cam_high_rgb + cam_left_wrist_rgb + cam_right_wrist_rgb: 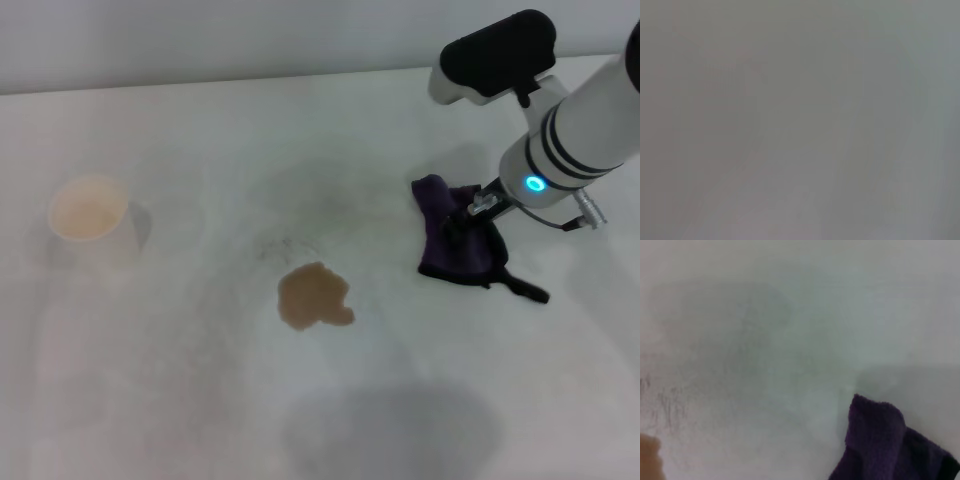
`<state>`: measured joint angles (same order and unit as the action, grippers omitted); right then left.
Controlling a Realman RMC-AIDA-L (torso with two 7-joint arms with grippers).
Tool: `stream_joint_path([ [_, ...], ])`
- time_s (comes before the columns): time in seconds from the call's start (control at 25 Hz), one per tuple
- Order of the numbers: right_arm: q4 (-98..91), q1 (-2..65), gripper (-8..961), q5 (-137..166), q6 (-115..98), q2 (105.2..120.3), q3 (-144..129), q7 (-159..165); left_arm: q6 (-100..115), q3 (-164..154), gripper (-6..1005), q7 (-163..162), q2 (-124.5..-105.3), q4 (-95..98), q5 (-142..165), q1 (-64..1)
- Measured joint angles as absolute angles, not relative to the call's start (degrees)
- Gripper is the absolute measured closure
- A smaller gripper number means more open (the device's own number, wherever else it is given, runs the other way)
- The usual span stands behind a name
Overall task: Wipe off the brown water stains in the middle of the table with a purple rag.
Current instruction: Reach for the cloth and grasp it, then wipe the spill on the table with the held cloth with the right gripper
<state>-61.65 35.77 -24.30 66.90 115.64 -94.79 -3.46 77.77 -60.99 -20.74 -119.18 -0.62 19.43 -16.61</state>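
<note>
The brown water stain is a tan blotch on the white table, near the middle. It also shows at the edge of the right wrist view. The purple rag is bunched up to the right of the stain, with its black loop tail trailing on the table. It also shows in the right wrist view. My right gripper reaches down into the top of the rag and is closing on it. The left gripper is out of view; the left wrist view shows only plain grey.
A white paper cup stands at the far left of the table. Faint dark speckles lie just behind the stain. The table's back edge meets a grey wall.
</note>
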Motion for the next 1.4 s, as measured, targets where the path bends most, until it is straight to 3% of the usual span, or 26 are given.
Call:
stream_joint_path([
  [0.24,-60.8,35.7,614,-24.4,66.8,115.60,-93.0,-3.7,77.8,-61.0,126,-20.7,-119.18,-0.6,19.3,-16.4],
  [0.48,-62.9,35.9,817,-25.8,66.1,115.73,-92.8,-4.9,77.8,-61.0,126,-20.7,-119.18,-0.6,19.2,-16.4],
  [0.92,-66.4,36.8,848,-52.6,65.8,115.87,-98.2,-22.0,77.8,-60.9,125,-20.7,-119.13,-0.5,19.1,-16.7],
  [1.4,-59.7,39.2,850,-55.2,52.3,116.17,-114.3,-20.4,74.7,-61.2,125,-21.4,-119.28,-1.0,19.7,-19.7],
])
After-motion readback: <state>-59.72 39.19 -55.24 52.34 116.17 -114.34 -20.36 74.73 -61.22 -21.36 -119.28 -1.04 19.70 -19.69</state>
